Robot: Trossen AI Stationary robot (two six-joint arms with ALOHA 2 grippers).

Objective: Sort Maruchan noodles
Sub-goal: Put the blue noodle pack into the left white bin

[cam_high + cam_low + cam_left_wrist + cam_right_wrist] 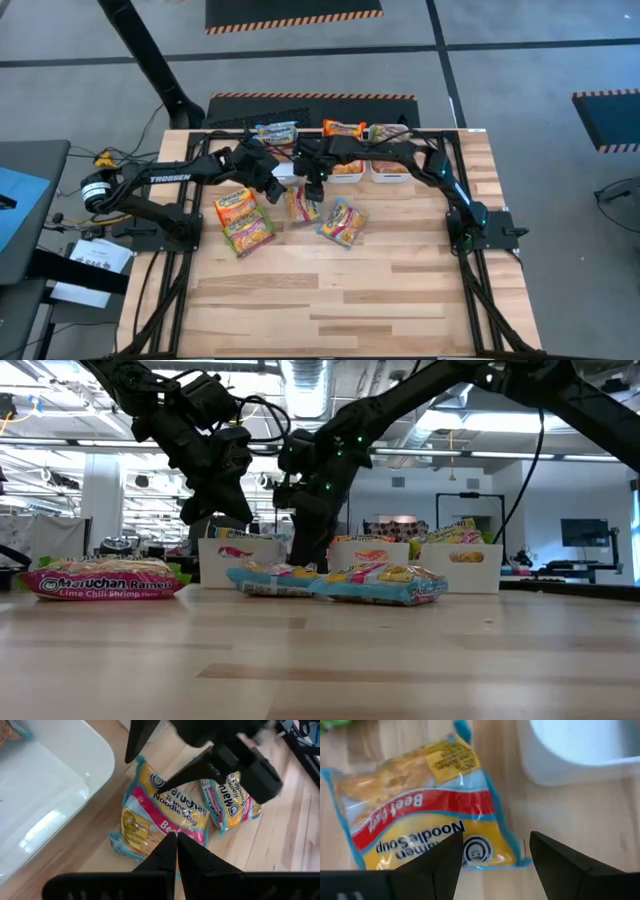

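Note:
Several Maruchan packets lie flat on the table. A blue-and-red beef packet (303,205) (420,820) (165,815) lies near the middle, with a second such packet (342,222) (235,805) to its right. An orange packet and a green-edged one (240,210) (248,236) lie to the left. My right gripper (313,190) (492,865) stands open, pointing steeply down over the beef packet's logo end. My left gripper (270,182) (176,847) is shut on nothing and hangs above the table, left of that packet. My right gripper's open fingers (437,865) straddle the corner at the beef packet's logo end (480,851), coming steeply from above. I cannot tell whether the fingertips touch the packet. The packet lies flat on the table.
Three white bins (285,170) (347,170) (389,170) stand in a row at the far side, close behind both grippers. More packets (277,131) (345,128) rest in them at the table's far edge. The near half of the wooden table (330,300) is bare.

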